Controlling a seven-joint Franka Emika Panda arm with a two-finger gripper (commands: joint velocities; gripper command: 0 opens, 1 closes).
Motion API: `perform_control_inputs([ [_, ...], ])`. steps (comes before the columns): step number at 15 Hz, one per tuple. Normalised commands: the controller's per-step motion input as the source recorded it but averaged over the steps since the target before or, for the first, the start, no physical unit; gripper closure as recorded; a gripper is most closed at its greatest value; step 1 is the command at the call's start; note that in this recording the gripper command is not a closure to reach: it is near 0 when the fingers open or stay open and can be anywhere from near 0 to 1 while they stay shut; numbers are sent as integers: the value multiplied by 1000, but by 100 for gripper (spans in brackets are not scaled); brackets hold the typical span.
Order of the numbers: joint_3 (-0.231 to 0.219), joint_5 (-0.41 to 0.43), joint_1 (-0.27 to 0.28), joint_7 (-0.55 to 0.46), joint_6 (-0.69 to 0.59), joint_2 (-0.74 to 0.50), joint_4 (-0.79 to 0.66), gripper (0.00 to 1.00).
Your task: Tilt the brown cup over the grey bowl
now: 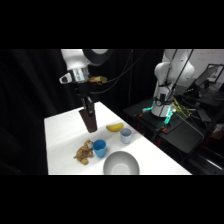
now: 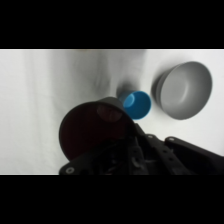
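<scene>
Dark reddish-brown tapered plastic cup [image 1: 90, 119] hangs in the air above the white surface [image 1: 62, 135], pinched by the pincer [image 1: 88, 111] at its upper rim, roughly upright with a slight lean. White arm comes down from the upper left of the side view, its base at upper right. Cup is clear of the surface, above and behind the other things.

Wide round light grey bowl [image 1: 120, 164] sits at the near edge of the surface, well apart from the lifted cup. Bright blue plastic cup [image 1: 99, 148] stands just beside the bowl's rim on its left, upright. Brown-and-tan soft toy [image 1: 84, 153] lies touching or just beside the blue cup on its far-left side. Small pale grey-blue cup [image 1: 126, 135] stands upright behind the bowl, near a yellow banana [image 1: 115, 127] lying flat.

Wrist view: brown cup's [image 2: 95, 131] round dark mouth fills the lower left, black pincer linkage [image 2: 150, 157] clamped at its rim. Blue cup [image 2: 136, 105] shows just past the brown one, grey bowl [image 2: 184, 90] near it at upper right, both on bare white surface [image 2: 40, 90].
</scene>
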Motion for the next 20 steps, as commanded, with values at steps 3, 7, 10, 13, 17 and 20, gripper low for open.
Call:
perform_control_inputs([
  [3,-123,-455,103,748,608,-135,-424,18],
  [7,-120,-348,157,753,266,-33,-244,18],
  [10,-40,-43,96,357,101,51,-93,18],
  [13,-16,71,51,167,121,12,-52,18],
  [17,7,180,4,43,192,-79,-77,12],
  [20,18,185,-11,3,197,-110,-93,0],
])
